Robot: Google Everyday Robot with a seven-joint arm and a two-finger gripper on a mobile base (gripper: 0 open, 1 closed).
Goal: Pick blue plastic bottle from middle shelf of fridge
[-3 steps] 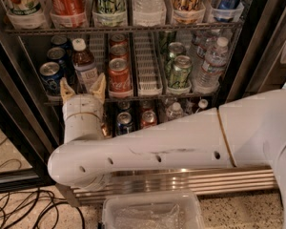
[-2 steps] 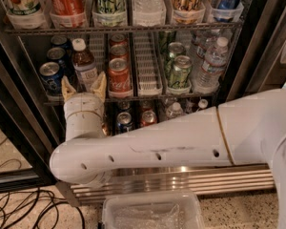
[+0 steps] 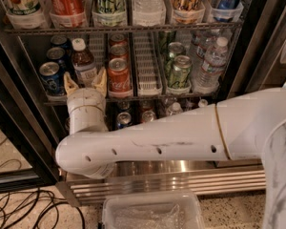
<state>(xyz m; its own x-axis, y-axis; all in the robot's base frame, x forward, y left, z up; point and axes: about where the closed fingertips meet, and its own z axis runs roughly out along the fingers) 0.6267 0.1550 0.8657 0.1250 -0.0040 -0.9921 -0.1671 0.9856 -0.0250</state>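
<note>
Here, an open fridge (image 3: 251, 42) fills the upper frame, black-framed, with wire racks of drinks. On the middle shelf (image 3: 148, 78), left of centre, stands the blue plastic bottle (image 3: 84, 61), white-capped, between a blue can (image 3: 51, 78) and a red can (image 3: 119, 74); green cans (image 3: 179, 70) and a clear water bottle (image 3: 209, 66) sit further right. The robot's hand (image 3: 85, 82) points up just below the bottle, its two tan fingers spread wide and gripping nothing. The white arm (image 3: 157, 142) crosses mid-frame. Below lie a shiny steel grille (image 3: 181, 181), a speckled floor (image 3: 229, 209), black cables (image 3: 19, 209) at lower left, and a clear plastic bin (image 3: 152, 213).
</note>
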